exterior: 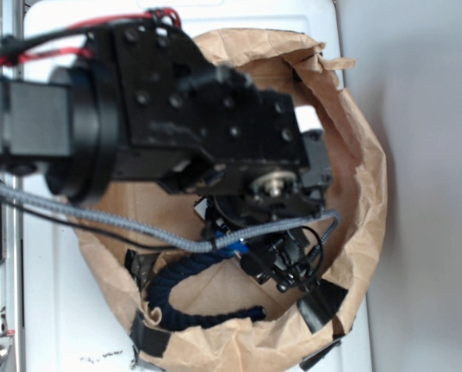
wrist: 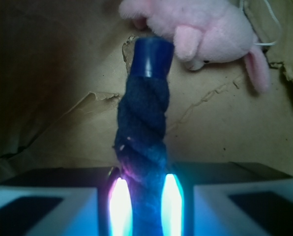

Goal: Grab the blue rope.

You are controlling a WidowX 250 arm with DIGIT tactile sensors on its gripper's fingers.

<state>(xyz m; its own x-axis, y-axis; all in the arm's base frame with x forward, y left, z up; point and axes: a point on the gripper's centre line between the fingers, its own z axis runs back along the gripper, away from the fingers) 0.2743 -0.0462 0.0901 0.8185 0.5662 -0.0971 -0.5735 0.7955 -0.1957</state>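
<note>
The blue rope (exterior: 169, 310) is a thick navy twisted length lying in a curve on the floor of a brown paper bag (exterior: 363, 178). In the wrist view the blue rope (wrist: 141, 128) runs straight up from between my fingers, and its smooth blue end reaches the pink plush toy (wrist: 205, 29). My gripper (wrist: 142, 206) is shut on the rope, with both glowing pads (wrist: 119, 204) pressed against its sides. From outside, the gripper (exterior: 243, 252) is low inside the bag at the rope's upper end, partly hidden by the arm and cable.
The bag's crumpled rolled-down walls ring the gripper, close on one side and farther off on the other. A thin grey braided cable (exterior: 99, 217) hangs across the bag's opening. Black tape patches (exterior: 320, 302) sit on the bag's rim. The bag stands on a white surface (exterior: 53, 294).
</note>
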